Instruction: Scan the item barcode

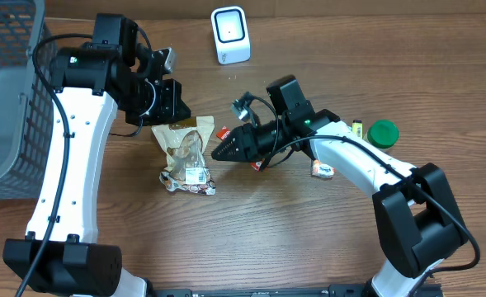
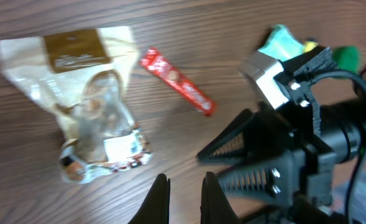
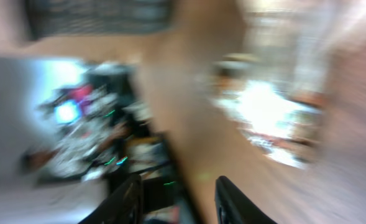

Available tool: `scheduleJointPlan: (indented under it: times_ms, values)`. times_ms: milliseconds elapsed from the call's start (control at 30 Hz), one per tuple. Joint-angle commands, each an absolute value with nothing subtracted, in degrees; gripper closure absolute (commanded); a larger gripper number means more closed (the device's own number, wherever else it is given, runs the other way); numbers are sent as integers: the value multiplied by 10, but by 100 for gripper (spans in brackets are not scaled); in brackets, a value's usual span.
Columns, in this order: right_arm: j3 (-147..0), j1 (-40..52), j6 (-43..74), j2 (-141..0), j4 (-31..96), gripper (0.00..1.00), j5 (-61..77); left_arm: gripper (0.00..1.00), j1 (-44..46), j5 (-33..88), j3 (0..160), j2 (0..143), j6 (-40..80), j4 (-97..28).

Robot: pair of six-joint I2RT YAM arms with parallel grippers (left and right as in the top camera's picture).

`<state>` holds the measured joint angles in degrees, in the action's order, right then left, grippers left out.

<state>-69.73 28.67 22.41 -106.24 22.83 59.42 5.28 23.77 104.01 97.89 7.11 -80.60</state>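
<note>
Step in hand: approach/pick. Nothing is lifted yet.

- Item, my read: the clear plastic snack bag with the brown header label (image 1: 185, 153). It lies flat on the wooden table (image 1: 309, 247), just off centre toward 9 o'clock. Its white printed sticker (image 2: 119, 146) sits at the bag's 6 o'clock end and faces up. That is probably the barcode, but it is too small to confirm.
- A thin red foil-wrapped stick (image 2: 176, 82) lies just beside the bag at its 3 o'clock, not touching it. It could be the target instead; I can't rule that out.
- Right gripper (image 1: 219, 152): jaws apart with nothing between them, tips aimed toward 9 o'clock at the bag's edge, close to it and to the red stick. The right wrist view is motion-blurred and no use for alignment.
- Left gripper (image 1: 178, 114): fingers drawn together and empty, hovering at the bag's 12 o'clock end. The left wrist view shows the bag clear of its tips.
- The white box-shaped barcode scanner (image 1: 230, 35) stands at the table's 12 o'clock, well apart from the bag.
- Clutter: a grey mesh basket (image 1: 3, 107) at 9 o'clock and a green round lid (image 1: 383, 132) at 3 o'clock. Neither is in the way.

Next move calls for:
- Seat the right jaws on the bag's edge only, keeping the red stick out of the pinch.
- Lift, carry toward 12 o'clock, and turn the sticker to face the scanner window.
- The film looks crinkly and slippery, so grip the sealed margin rather than the bulge.
</note>
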Motion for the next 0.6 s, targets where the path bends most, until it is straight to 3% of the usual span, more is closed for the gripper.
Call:
scheduleJointPlan:
  times_ms: [0,167,400,567]
  values:
    - [-701,297,210,-1051,267,65,358,96,58,186,1035,992,91,-804]
    - [-701,330,209,-1051,296,67,205,96,59,185,1035,1011,91,-797]
    - [-701,382,209,-1052,324,66,18,52,53,116,1035,1043,91,-789]
    - [-701,395,208,-1051,351,66,-54,44,43,80,1035,1063,115,-781]
